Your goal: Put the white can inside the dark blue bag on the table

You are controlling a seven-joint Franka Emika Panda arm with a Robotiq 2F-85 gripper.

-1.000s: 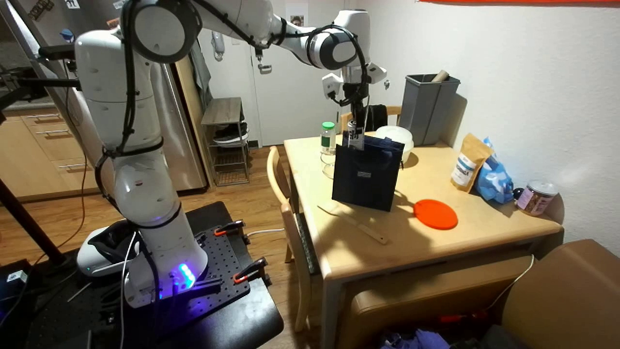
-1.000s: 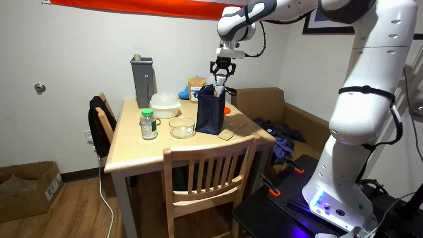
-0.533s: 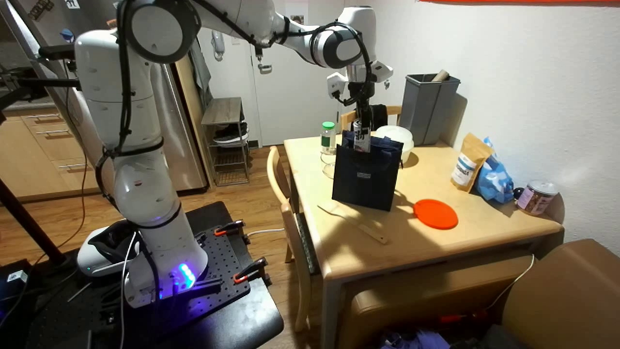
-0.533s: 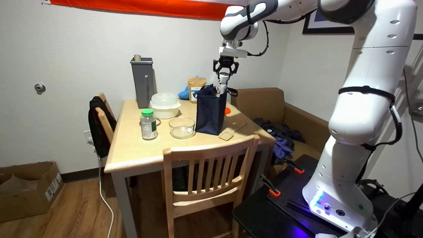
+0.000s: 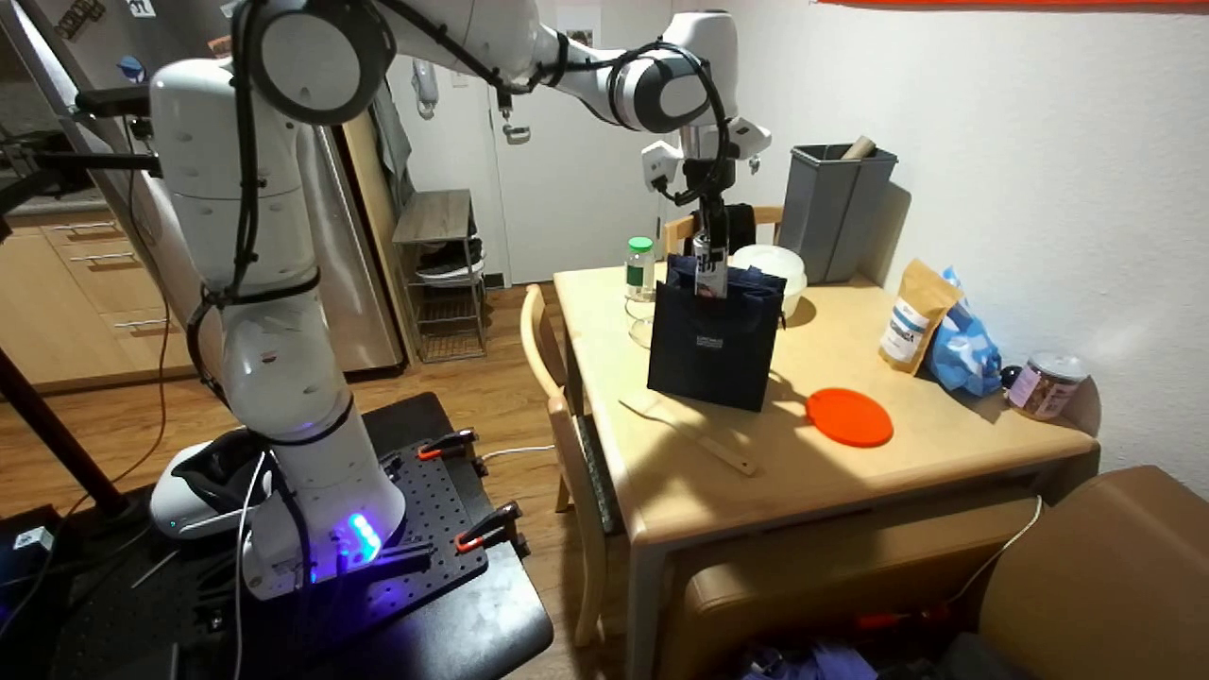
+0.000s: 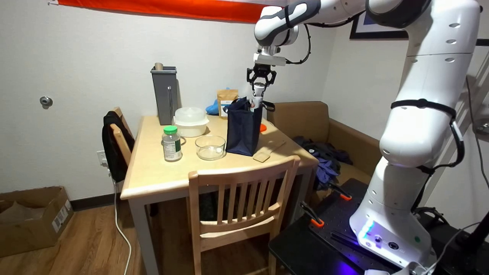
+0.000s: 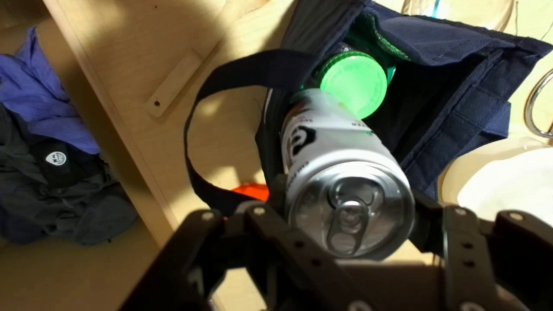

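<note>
The white can [image 7: 337,134] is held tilted in my gripper [image 7: 351,207], lid end toward the wrist camera; it also shows in both exterior views [image 5: 710,274] [image 6: 258,100]. My gripper [image 5: 712,231] is above the dark blue bag [image 5: 708,345], fingers on both sides of the can's top [image 6: 259,87]. The bag [image 6: 241,131] stands upright and open on the table [image 5: 945,416]. The can's lower end is at the bag's opening, close to one wall. It is below the rim. A green-lidded container [image 7: 354,84] sits inside the bag beside the can.
A glass bowl [image 6: 210,148], a green-lidded jar [image 6: 172,145] and a white round container [image 6: 191,126] stand near the bag. A wooden spatula [image 5: 694,439] and a red disc [image 5: 849,417] lie close by. A grey bin [image 5: 839,217] stands behind. A bag handle [image 7: 194,116] loops outward.
My gripper and the can have shifted a little to the right in both exterior views, most of it in the first half second. The bag has stayed in place, and the can is still held.
</note>
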